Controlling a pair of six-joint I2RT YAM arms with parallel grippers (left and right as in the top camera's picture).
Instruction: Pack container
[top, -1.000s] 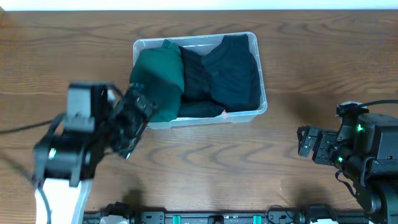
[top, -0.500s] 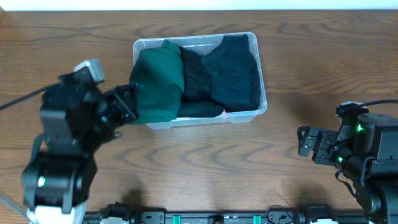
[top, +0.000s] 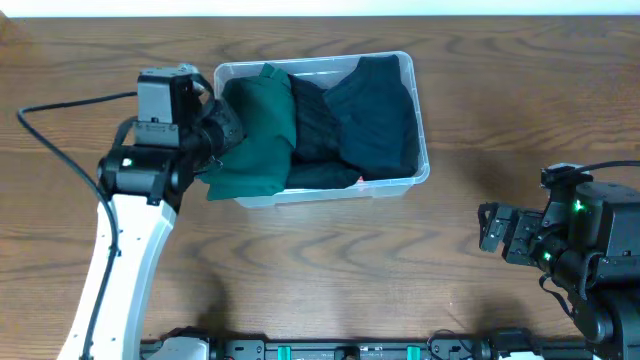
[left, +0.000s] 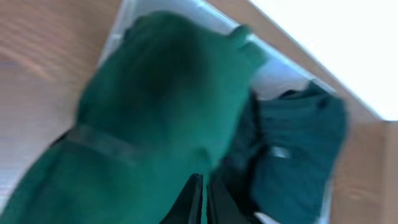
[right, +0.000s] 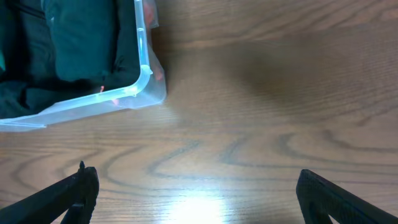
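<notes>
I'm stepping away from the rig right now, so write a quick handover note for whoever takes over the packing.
Left gripper: fingers look closed, at the green garment; whether they pinch cloth is unclear.
Right gripper: open, empty, over the bare table right of the container.
Done: dark garments lie inside the container.
To do: the green garment spills over the left front corner; tuck it in.

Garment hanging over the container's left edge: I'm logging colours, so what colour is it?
The garment is plain dark green, with no pattern visible; the overhead view shows it best.
</notes>
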